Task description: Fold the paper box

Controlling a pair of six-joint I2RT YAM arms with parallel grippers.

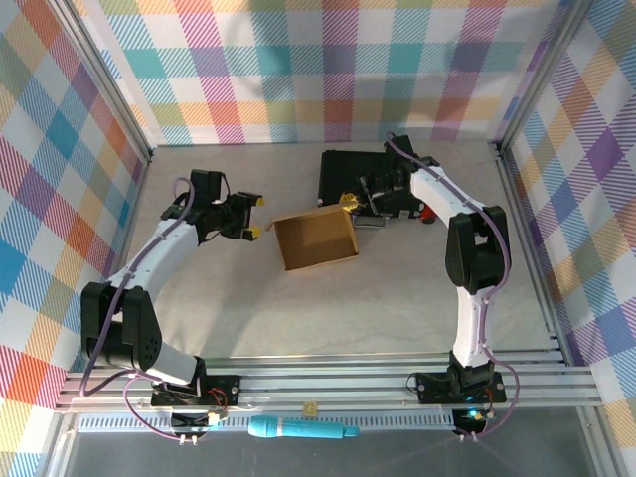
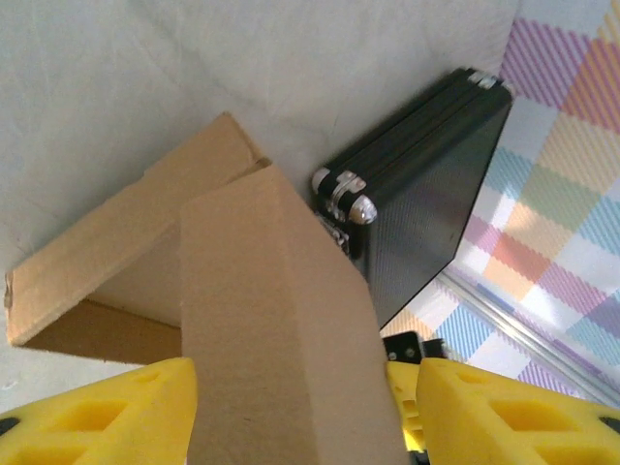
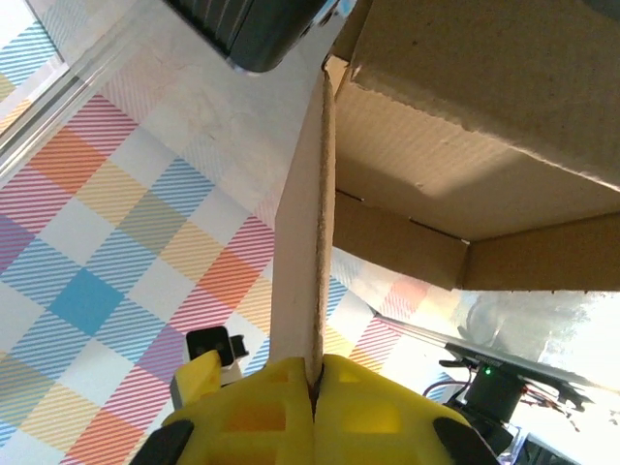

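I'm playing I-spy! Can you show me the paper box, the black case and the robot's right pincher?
paper box point(image 1: 316, 241): top view, its inside floor.
black case point(image 2: 431, 184): left wrist view, its broad face.
right gripper point(image 3: 315, 373): right wrist view, between yellow fingertips pinching cardboard.

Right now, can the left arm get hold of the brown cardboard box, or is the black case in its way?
Probably yes: the left gripper is open right at the paper box, one cardboard wall standing between its fingers. The black case lies beyond the box, not in the way.
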